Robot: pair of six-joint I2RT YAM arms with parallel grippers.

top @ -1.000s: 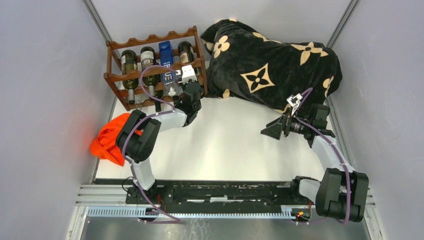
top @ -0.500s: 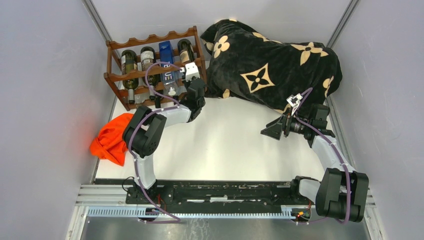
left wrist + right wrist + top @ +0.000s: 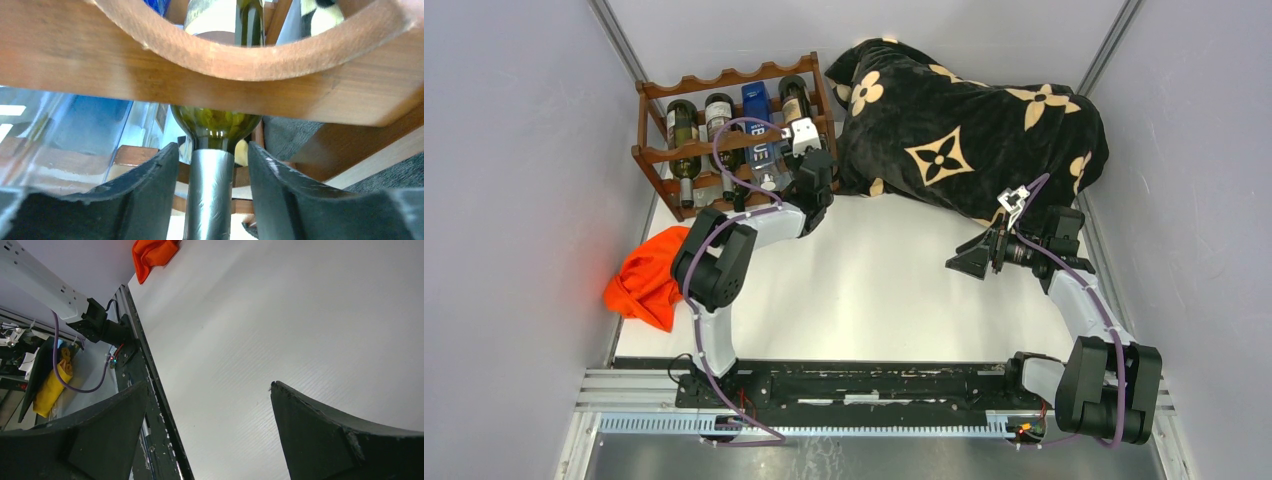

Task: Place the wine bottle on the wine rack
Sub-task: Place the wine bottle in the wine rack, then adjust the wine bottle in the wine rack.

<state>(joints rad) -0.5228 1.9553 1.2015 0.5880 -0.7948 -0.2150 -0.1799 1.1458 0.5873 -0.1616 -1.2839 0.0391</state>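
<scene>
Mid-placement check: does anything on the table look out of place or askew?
Nothing looks spilled or broken. Two oddities: a crumpled orange cloth lies at the left edge of the table, and a heaped black flowered blanket sits right beside the wine rack.

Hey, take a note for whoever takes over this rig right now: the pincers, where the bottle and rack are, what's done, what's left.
Left pincer: open, astride the bottle neck, gaps on both sides.
Right pincer: open, empty, above the table.
Bottle lies in the rack, at its right end.
Done: placing, it seems.
To do: back the left pincer straight out, clear of the neck.
</scene>
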